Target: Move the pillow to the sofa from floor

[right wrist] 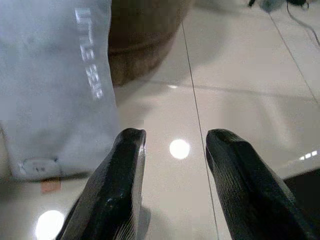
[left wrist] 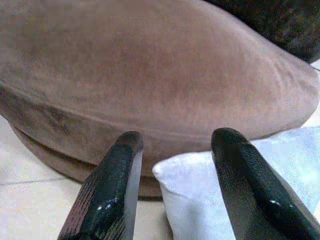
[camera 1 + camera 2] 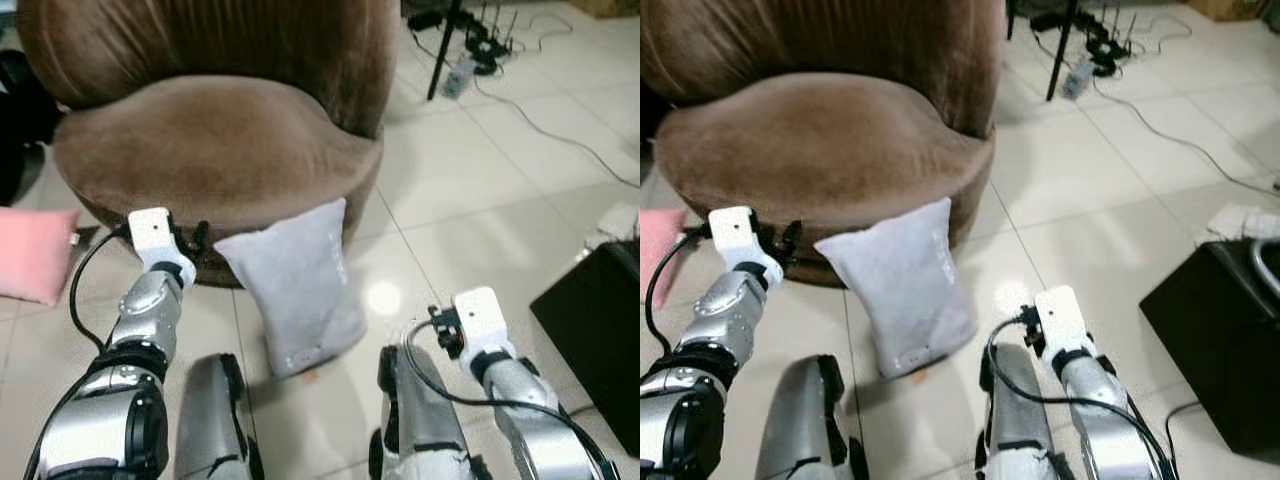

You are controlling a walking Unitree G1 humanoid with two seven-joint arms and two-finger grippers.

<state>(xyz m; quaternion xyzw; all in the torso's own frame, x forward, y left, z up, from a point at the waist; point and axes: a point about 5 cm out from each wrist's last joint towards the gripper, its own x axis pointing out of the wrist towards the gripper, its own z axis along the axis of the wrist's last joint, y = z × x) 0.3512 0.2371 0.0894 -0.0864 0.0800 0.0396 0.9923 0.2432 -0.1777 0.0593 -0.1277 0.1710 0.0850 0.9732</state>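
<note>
Left eye view shows the grey pillow (image 3: 295, 290) standing on its lower edge on the floor (image 3: 470, 200), leaning back against the front of the brown sofa (image 3: 215, 150). Nothing lies on the seat cushion, so by my reading the task is at its start: the pillow is not yet grasped, lifted or placed, and every step is left to do.

The left gripper (image 2: 172, 170) hovers low, just beside the pillow's upper left corner, in front of the sofa's base. Its wrist view looks along two black fingers (image 2: 107, 195) spread wide with nothing between them; the pillow's white corner sits in the gap beyond the tips, apart from them. The right gripper (image 1: 175, 165) hangs on the other side of the pillow, over bare tile. Its fingers are likewise held wide and empty, with the pillow's printed side off to one side of them.

A pink cushion (image 3: 35, 255) lies on the floor at the robot's far left, well apart from the grey one.

The floor is glossy pale tile that throws back bright spots of ceiling light. Behind the sofa to the right, a black stand (image 3: 445, 50) rises among cables (image 3: 560, 140) and a power strip. A black box (image 3: 595, 330) sits on the floor at the robot's right.
</note>
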